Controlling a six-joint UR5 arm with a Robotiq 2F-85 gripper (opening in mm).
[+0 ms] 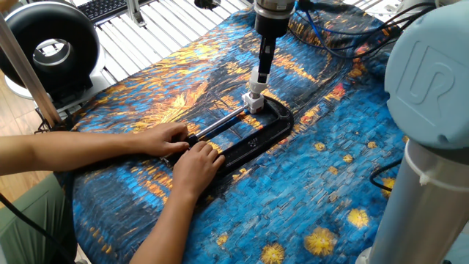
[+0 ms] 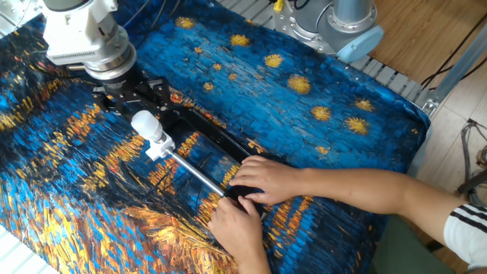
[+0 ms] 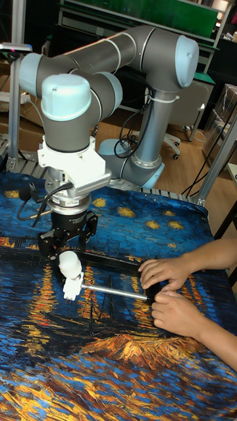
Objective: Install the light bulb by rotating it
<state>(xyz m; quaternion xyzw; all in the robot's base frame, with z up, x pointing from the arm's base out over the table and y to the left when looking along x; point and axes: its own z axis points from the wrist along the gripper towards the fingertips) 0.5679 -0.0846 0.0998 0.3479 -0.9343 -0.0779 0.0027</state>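
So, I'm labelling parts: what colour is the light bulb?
Matte white light bulb, clearest in the other fixed view.

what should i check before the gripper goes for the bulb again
1. Light bulb upright in the socket block: ok.
2. Gripper off the bulb, jaws apart: ok.
3. Gripper lined up over the bulb: cannot tell; in the other fixed view it sits behind it.
4. C-clamp held steady by the person's hands: ok.
5. Hands away from the bulb end: ok.
6. Bulb fully screwed in: cannot tell.
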